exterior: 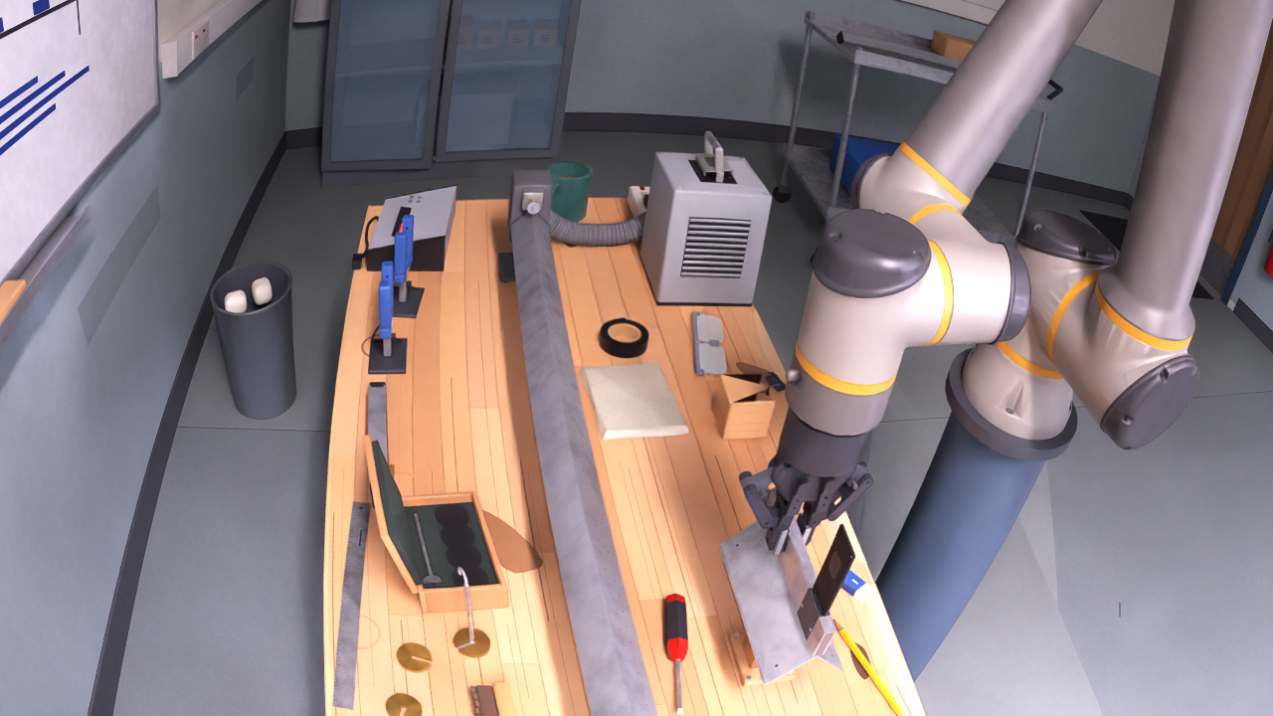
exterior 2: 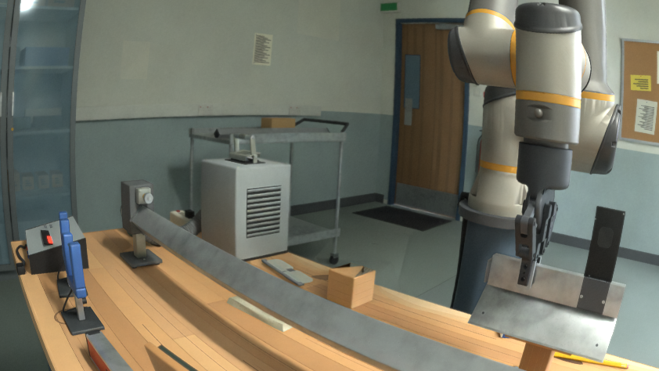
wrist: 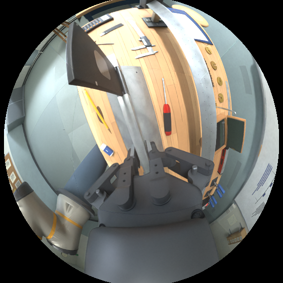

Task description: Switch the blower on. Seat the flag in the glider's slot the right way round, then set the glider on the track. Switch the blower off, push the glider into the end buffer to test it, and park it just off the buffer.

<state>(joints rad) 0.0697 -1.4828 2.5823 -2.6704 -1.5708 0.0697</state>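
The wooden stand under the glider is mostly hidden by the glider's skirts; only its foot shows. The grey metal glider (exterior: 776,598) (exterior 2: 546,304) (wrist: 134,111) rests on that stand at the bench's near right corner, right of the long grey air track (exterior: 570,445) (exterior 2: 295,295) (wrist: 203,87). A black flag (exterior: 835,563) (exterior 2: 603,244) (wrist: 91,68) stands upright in the slot at the glider's near end. The grey blower box (exterior: 705,230) (exterior 2: 246,207) sits at the far end, hosed to the track. My gripper (exterior: 789,532) (exterior 2: 527,272) (wrist: 144,155) straddles the glider's ridge at its far end, closing, not gripping.
A small open wooden box (exterior: 746,402) (exterior 2: 351,285) stands behind the glider. A red-handled screwdriver (exterior: 676,634) (wrist: 166,121) lies between glider and track, and a yellow pencil (exterior: 865,663) (wrist: 96,111) and an eraser (wrist: 107,149) lie by the right edge. A weights case (exterior: 436,543) sits left of the track.
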